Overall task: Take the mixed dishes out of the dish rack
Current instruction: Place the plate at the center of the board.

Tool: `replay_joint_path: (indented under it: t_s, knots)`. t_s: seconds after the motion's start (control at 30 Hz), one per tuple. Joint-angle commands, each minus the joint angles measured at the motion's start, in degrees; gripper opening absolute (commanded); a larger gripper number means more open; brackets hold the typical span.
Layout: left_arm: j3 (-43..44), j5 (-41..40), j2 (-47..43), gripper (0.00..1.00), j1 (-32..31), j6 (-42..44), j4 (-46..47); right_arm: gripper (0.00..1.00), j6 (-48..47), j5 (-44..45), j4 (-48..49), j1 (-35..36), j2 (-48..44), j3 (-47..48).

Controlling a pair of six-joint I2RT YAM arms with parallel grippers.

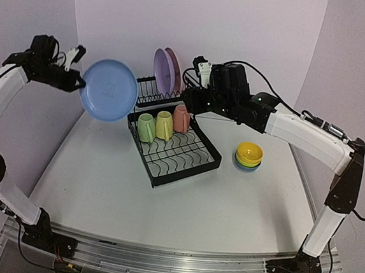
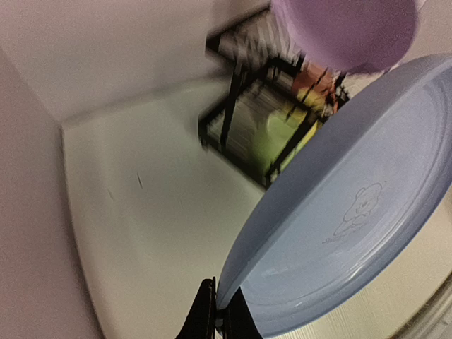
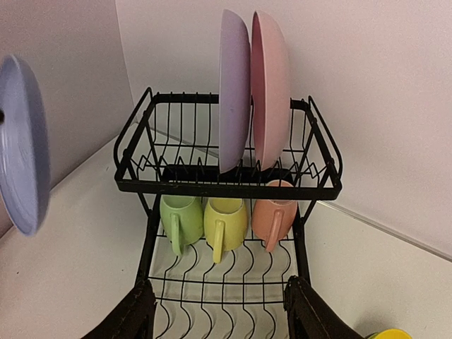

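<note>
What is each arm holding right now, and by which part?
The left gripper pinches the blue plate by its rim. The right gripper is open, holding nothing.

Blue plate point(image 2: 339, 212): faint txt by small drawing, can't read.

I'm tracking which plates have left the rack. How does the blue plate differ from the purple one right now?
Colour: the blue plate is pale blue, the purple plate is lilac.
Place: the blue plate is off the rack, in the air to its left, while the purple plate sits in the upper shelf of the dish rack.
Support: the left gripper holds the blue plate by its rim. The purple plate stands on edge beside the pink plate.
Both are round and glossy.
</note>
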Motion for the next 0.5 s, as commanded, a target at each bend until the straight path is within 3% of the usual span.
replay_joint_path:
  t_s: [0.0,0.2,0.37,0.47]
  knots:
    - [-10.1,10.0,5.0,0.00,5.9,-7.8,-15.0,0.59,1.3,1.0,0.3,0.2,-3.4,-0.8]
    - [-22.2,6.8,11.2,0.00,6.5,-9.1,-9.7,0.59,2.1,1.7,0.1,0.2,-4.6,-2.5]
    - [-26.8,5.7,18.9,0.00,6.8,-12.0,-5.6,0.59,2.6,1.4,0.0,0.2,-4.0,-2.1]
    - [-28.9,2.6,18.8,0.00,6.9,-13.4,-1.9,0.59,2.7,1.5,0.0,0.2,-3.9,-1.9]
